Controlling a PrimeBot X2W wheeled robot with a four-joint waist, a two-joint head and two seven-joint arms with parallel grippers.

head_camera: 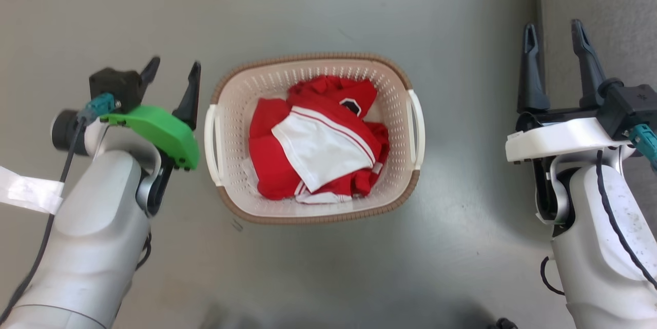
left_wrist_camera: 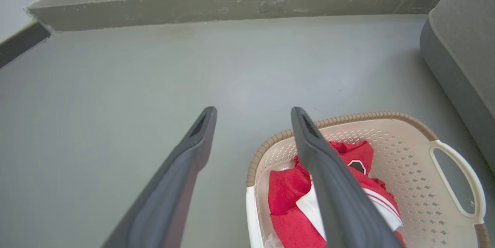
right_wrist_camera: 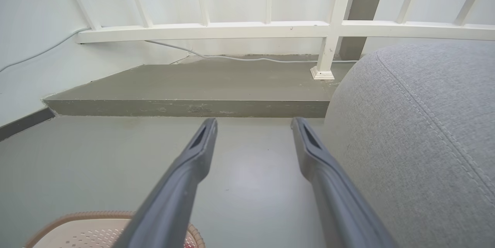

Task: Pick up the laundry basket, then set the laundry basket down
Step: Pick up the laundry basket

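Head view: laundry basket (head_camera: 241,113) sits on grey floor (head_camera: 328,5).

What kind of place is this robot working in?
Likely a home, perhaps a living room: a laundry basket of red and white clothes on the grey floor, a grey upholstered seat nearby, and a white railing on a raised step.

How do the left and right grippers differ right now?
The left gripper sits close beside the laundry basket, tilted toward it; the right gripper stands well away, pointing straight up the head view. The left carries a green bracket, the right a white bracket. Both are open and empty.
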